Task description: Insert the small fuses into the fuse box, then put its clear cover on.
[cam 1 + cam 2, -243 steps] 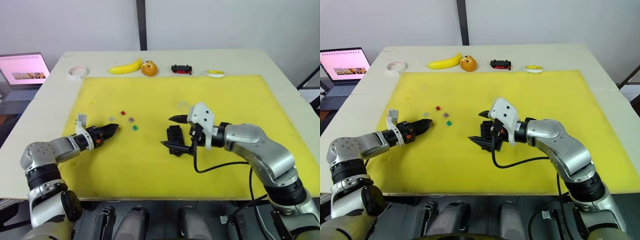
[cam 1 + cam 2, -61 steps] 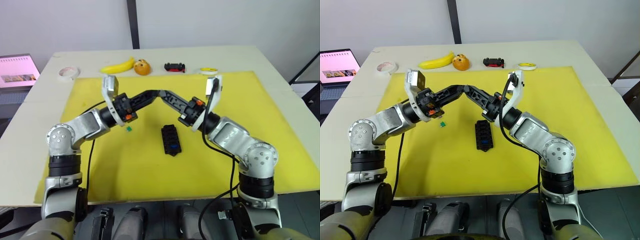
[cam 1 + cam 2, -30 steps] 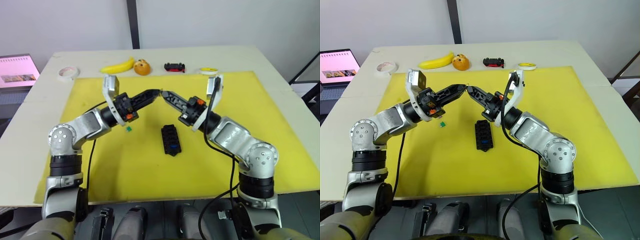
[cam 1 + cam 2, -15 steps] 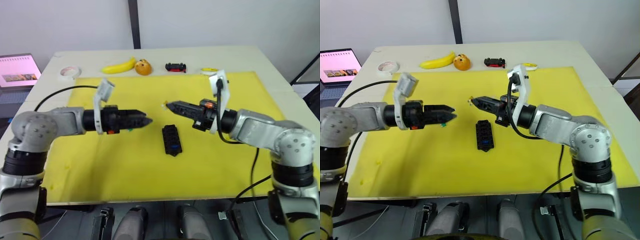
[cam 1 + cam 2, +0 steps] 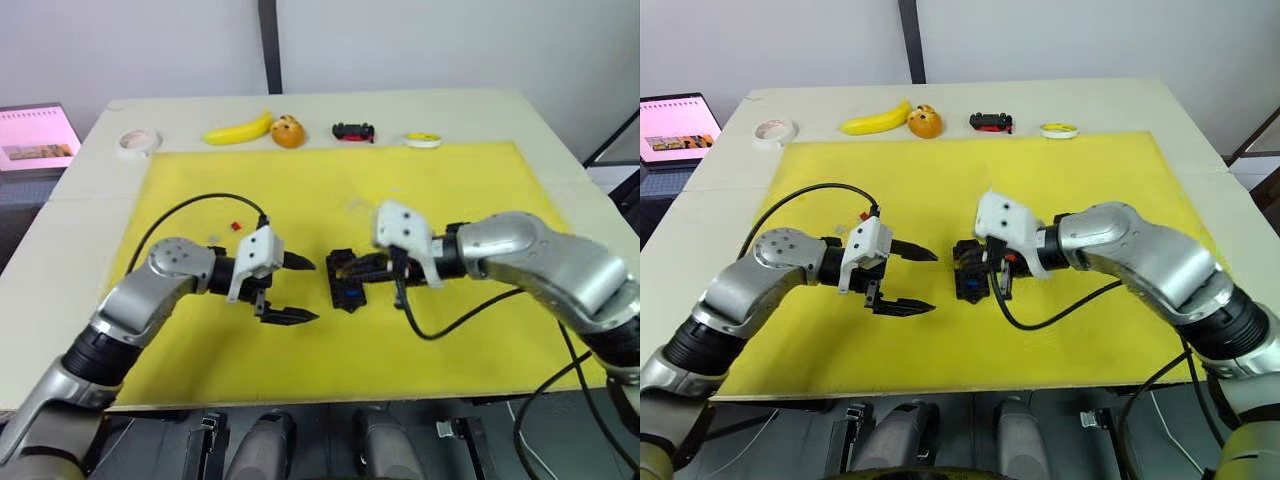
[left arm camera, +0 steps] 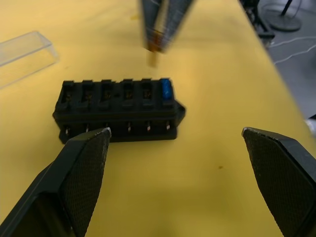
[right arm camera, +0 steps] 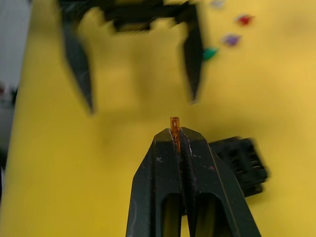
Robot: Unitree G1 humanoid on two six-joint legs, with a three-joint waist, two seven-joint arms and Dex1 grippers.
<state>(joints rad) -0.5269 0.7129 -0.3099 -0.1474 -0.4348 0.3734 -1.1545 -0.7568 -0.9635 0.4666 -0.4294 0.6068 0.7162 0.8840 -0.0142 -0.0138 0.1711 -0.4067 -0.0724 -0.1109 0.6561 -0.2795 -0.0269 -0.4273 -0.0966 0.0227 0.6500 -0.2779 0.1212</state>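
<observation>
— Right eye view, nearest first: what stands by the front edge of the yellow mat (image 5: 1090, 330)?

— A broad bare strip of mat. Beyond it the left claw (image 5: 912, 281) hangs with its two fingers spread wide, holding nothing, just left of the fuse box (image 5: 967, 268). The right claw (image 7: 176, 136) is pinched tight on an orange-brown fuse (image 7: 174, 124), just beside the box on its right.

— And the box itself?

— It lies flat near mid-mat, a blue fuse (image 6: 166, 89) seated in an end slot, the other slots dark. The clear cover (image 6: 25, 50) lies close behind it.

— What else is about?

— Loose fuses further left: red (image 7: 244, 19), purple (image 7: 230, 39), green (image 7: 209, 53). Far back on the desk (image 5: 1200, 190) sit a tape roll (image 5: 772, 130), banana (image 5: 874, 123), orange fruit (image 5: 925, 124), toy car (image 5: 992, 123) and yellow ring (image 5: 1058, 130), well apart from both arms. A laptop (image 5: 680, 128) stands off the left edge.
</observation>
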